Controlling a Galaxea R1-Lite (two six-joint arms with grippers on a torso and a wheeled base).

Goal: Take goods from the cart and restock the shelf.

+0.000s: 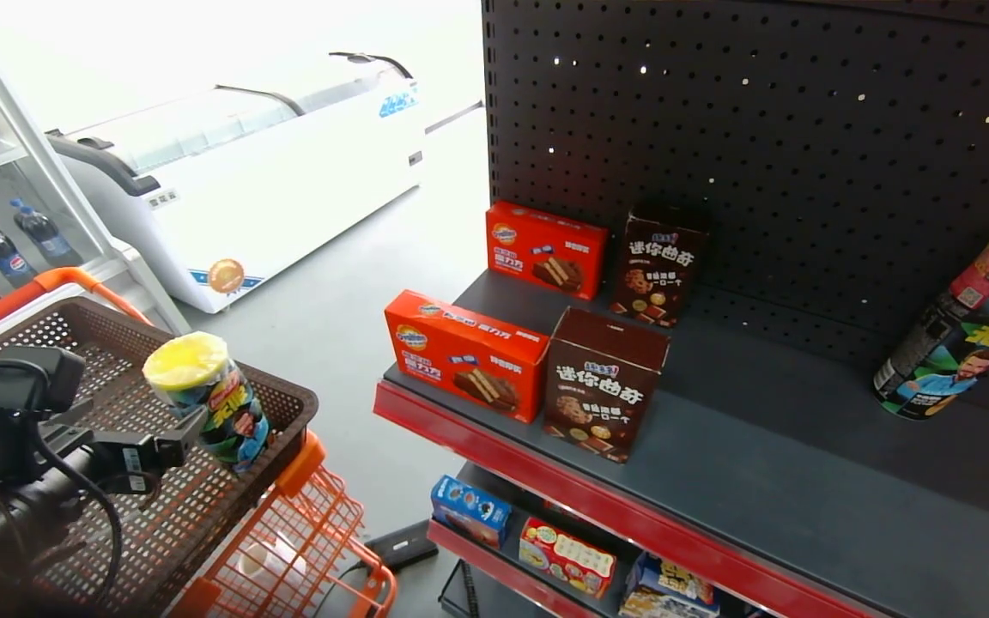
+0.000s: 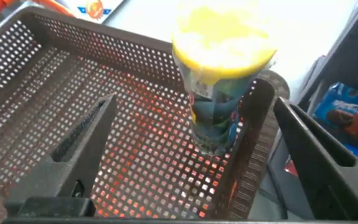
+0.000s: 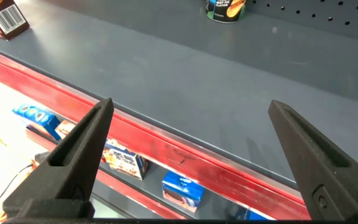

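The step in hand looks like the pick-up. The left end effector (image 2: 194, 106) is wide open over the cart's (image 1: 323, 515) brown basket (image 2: 73, 81). Its fingers stand either side of the can (image 2: 219, 99), which is upright at the basket's corner nearest the shelf. Neither finger appears to touch the can, so nothing is held. The next move calls for pushing in a little so the pads flank the can's body below the yellow lid. Then close, lift clear of the basket rim and carry the can to the shelf (image 1: 761, 463).

The right end effector (image 3: 191, 106) is also fully open and empty, above the shelf's red front edge.

On the shelf, two orange boxes (image 1: 464, 356) and two brown boxes (image 1: 606, 382) stand in rows, front and back. The bare stretch beside them seems the likely landing spot. Farther along, a second can (image 1: 958, 330) stands upright near the pegboard (image 1: 761, 129).

As for labels, the can has a busy blue wrap with a printed figure. The boxes show pictures of biscuits and large lettering, and I leave the wording unread.
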